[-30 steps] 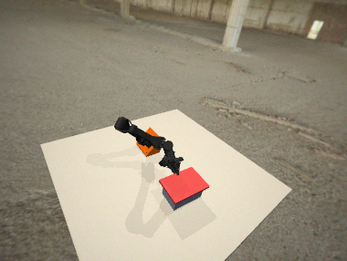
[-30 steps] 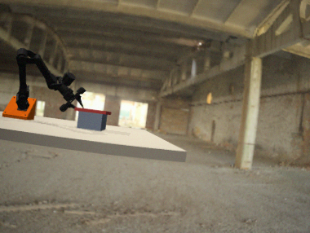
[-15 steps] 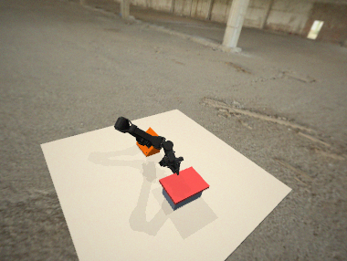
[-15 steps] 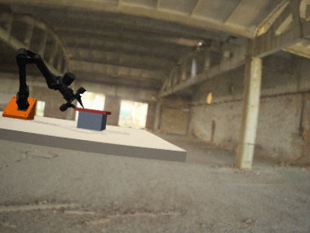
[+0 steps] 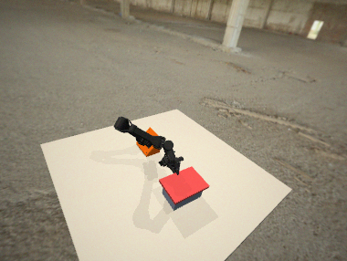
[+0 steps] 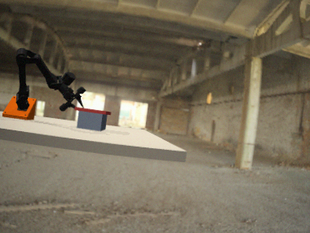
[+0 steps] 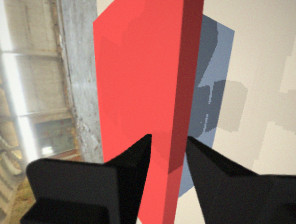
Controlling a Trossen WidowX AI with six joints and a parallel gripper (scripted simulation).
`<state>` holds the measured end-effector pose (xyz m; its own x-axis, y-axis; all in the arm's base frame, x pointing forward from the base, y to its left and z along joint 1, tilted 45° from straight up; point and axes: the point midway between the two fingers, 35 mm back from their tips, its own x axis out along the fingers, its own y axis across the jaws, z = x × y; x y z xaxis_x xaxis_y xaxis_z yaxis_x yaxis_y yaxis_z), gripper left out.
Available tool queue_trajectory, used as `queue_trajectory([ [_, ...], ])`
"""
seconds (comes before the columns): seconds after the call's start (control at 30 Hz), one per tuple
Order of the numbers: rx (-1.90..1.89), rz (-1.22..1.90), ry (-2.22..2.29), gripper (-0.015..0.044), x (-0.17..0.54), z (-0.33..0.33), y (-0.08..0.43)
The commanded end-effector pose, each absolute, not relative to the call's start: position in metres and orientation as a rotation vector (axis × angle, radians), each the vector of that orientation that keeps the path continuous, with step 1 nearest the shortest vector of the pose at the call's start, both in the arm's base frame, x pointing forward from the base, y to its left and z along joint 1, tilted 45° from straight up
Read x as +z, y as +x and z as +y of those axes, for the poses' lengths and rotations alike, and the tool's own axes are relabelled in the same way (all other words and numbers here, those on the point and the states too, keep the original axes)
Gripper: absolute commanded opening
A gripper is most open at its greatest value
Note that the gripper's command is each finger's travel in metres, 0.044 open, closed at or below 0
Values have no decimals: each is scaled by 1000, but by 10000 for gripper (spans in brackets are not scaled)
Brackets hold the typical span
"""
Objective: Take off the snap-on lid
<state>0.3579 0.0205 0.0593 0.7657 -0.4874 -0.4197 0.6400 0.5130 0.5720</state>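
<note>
The red lid point(image 5: 184, 183) point(image 6: 98, 112) point(image 7: 137, 75) lies flat on top of the blue-grey storage box point(image 5: 184, 200) point(image 6: 91, 121) point(image 7: 220, 75), its edge overhanging the box walls. The box stands upright on the pale table. My gripper point(image 5: 178, 173) point(image 6: 81, 107) point(image 7: 168, 140) is shut on the lid's near edge, on the side towards the arm's base. In the wrist view one fingertip is over the lid's top face and the other is beside its darker rim, on the box side. Exact contact of the lower fingertip is hidden in the top and exterior views.
The pale table top point(image 5: 100, 201) point(image 6: 143, 142) carries the box and the arm's orange base point(image 5: 150, 148) point(image 6: 18, 109). The base stands behind the gripper. The table's edge lies beyond the box on its far side.
</note>
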Motion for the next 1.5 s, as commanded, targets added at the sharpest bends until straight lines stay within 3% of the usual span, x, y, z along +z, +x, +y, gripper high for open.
queue_trajectory([
  [0.0, -677, 214, 779, 0, 62, 24, 358],
  [1.47, -677, 214, 779, 0, 68, 30, 357],
])
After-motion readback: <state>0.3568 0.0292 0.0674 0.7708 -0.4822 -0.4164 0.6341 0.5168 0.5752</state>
